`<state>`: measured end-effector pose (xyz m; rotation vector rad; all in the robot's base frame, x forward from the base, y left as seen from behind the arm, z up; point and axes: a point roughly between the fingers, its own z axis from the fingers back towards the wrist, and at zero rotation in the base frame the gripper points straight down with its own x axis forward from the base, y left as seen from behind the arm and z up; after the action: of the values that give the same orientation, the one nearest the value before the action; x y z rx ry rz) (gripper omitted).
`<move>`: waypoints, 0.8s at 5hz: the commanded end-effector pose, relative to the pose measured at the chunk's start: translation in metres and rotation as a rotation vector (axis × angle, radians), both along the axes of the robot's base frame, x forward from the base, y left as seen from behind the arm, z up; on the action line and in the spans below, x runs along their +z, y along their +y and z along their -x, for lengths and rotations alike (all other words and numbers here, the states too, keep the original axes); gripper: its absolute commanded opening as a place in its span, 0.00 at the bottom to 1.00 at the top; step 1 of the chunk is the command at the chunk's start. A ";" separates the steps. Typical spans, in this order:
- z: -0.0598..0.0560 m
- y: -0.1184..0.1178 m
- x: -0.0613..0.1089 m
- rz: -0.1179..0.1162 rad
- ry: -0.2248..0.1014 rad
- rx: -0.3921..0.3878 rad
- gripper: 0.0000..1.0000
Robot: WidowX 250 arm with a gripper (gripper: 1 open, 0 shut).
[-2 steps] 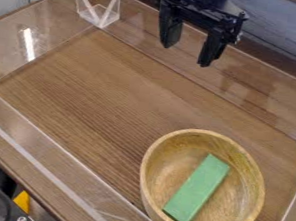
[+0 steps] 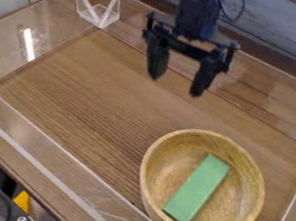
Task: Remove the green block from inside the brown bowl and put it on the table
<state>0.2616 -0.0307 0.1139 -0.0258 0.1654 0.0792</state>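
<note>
**A light, stiff bar to pinch across its narrow width**

Nearest us, well clear of the gripper (image 2: 180, 72), the green block (image 2: 197, 190) lies flat inside the brown bowl (image 2: 161, 156). We judge it rigid, light and smooth, best pinched across its short sides at mid-length. Farther back, above bare table (image 2: 86, 85), our jaws hang spread wide, pointing down, holding nothing.

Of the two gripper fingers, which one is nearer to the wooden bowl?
The finger on the right in the picture. It hangs closer to the bowl, which holds the green block; the other finger is further left.
</note>
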 end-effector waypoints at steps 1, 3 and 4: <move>0.019 -0.029 0.010 0.022 -0.026 0.028 1.00; 0.048 -0.102 -0.007 0.034 -0.013 -0.051 1.00; 0.071 -0.093 -0.022 0.031 -0.041 -0.096 1.00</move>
<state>0.1873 -0.1218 0.0829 -0.0340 0.1648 -0.0128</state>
